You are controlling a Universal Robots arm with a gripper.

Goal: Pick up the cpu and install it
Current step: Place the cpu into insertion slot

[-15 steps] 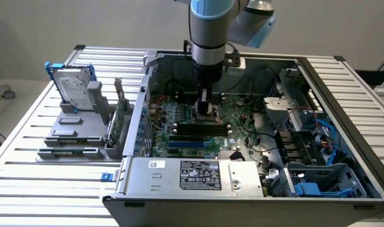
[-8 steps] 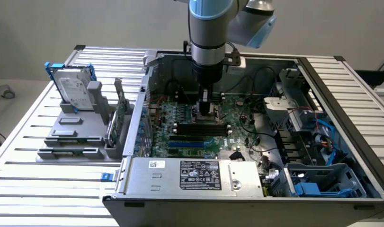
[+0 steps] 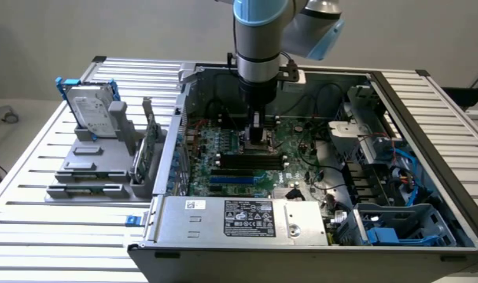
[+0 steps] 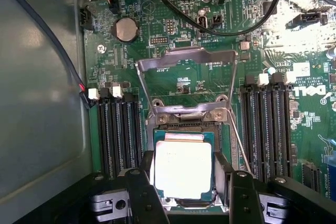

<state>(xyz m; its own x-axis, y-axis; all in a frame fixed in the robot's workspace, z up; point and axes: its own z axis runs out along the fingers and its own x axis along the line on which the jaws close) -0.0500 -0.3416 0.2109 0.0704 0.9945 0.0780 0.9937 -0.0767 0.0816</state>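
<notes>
The cpu (image 4: 182, 169), a small square chip with a pale silvery top, sits between my two black fingers (image 4: 140, 184), which press against its opposite edges. My gripper (image 4: 184, 182) is shut on the cpu. It holds the chip right at the open socket on the green motherboard (image 4: 173, 85); I cannot tell whether the chip rests in the socket or hovers just above it. The socket's metal load plate (image 4: 186, 59) is flipped open and lies back on the board. In the exterior view my gripper (image 3: 257, 140) reaches straight down into the open computer case (image 3: 175, 118), just above the board.
Black memory slots (image 4: 118, 135) (image 4: 268, 129) flank the socket closely. Black cables (image 4: 231, 24) loop over the board beyond it. At the exterior view's left, a hard drive in a blue bracket (image 3: 89, 106) stands on a grey fixture (image 3: 89, 171). The power supply (image 3: 239, 218) fills the left of the case front.
</notes>
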